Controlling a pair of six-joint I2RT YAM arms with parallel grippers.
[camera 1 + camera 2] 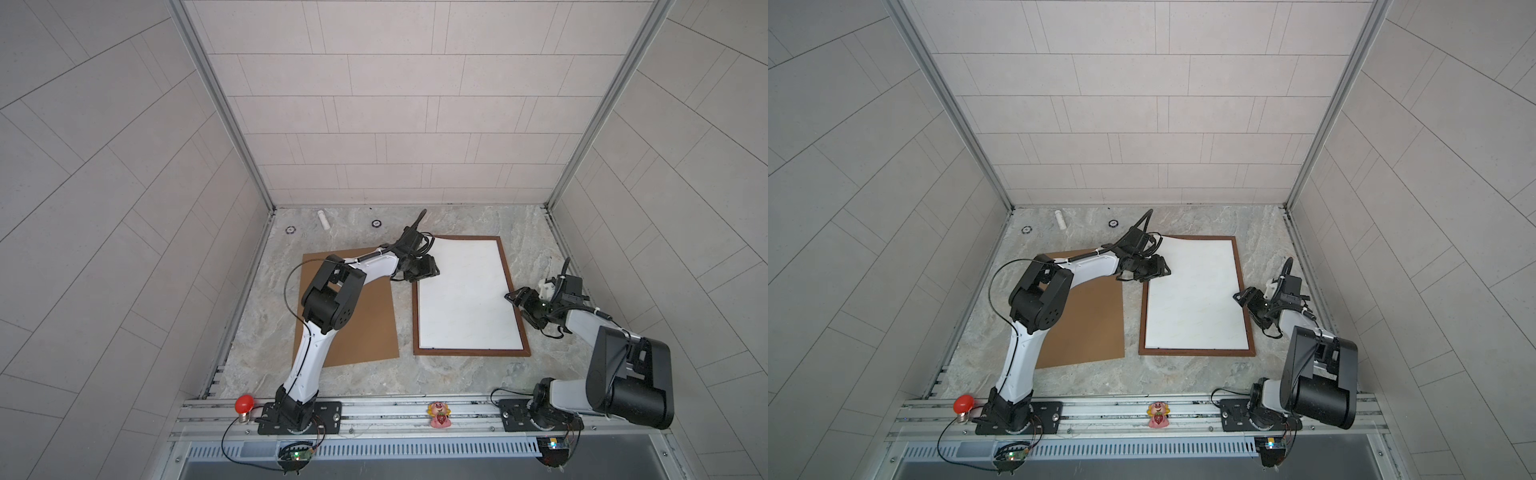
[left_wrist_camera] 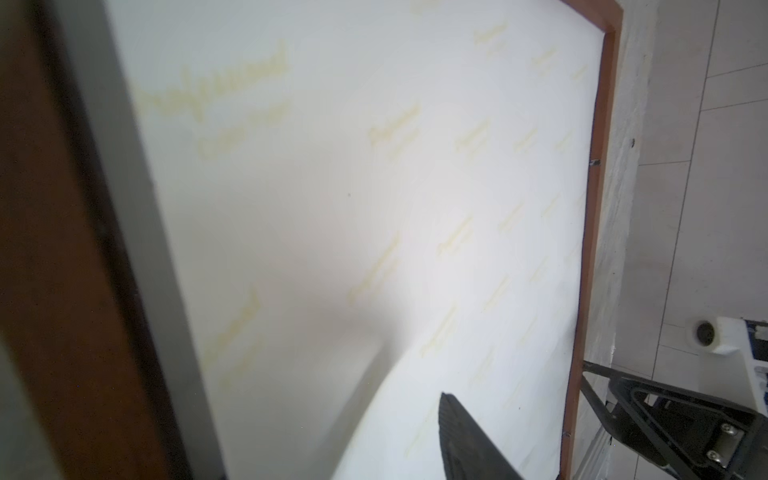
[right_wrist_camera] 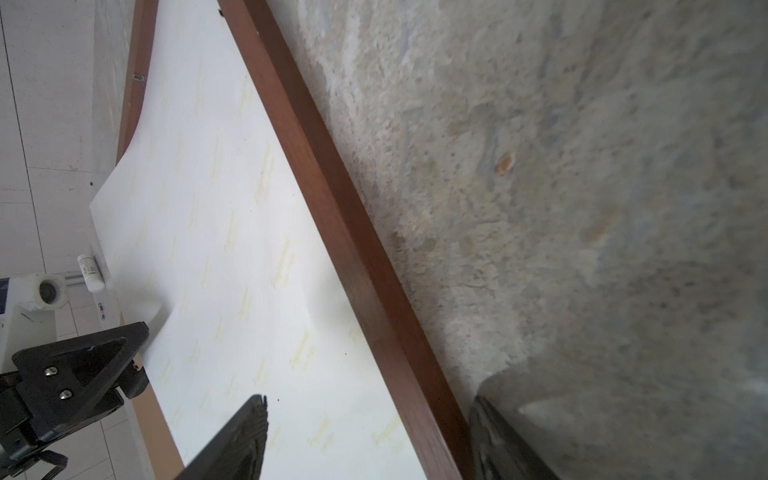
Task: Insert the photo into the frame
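**Photo face-down in the frame, 1 far corner riding up**

The left arm rises from the near rail, elbow above the flat light brown backing board (image 1: 353, 324), forearm reaching to the frame's left rail. The left gripper (image 1: 428, 269) sits there over the sheet's edge. Only 1 finger (image 2: 469, 440) shows in its wrist view, so I cannot tell whether it is clamped or released. The right arm is folded tight. The right gripper (image 3: 370, 399) is spread wide, holding nothing, its 2 fingers straddling the frame's right rail.

The large rectangular photo (image 1: 465, 299) lies white back up inside the thin dark brown wooden frame (image 1: 469, 352) on the marble-patterned table (image 1: 457, 378). Its far left corner curls up over the frame's corner; the other 3 sit within the rails. Bare table lies along the near side, with a narrow strip between frame and board.

Both top views show plain white paper; the wrist views reveal pale yellow watermarks, plus a bulge in the sheet beside the left finger.
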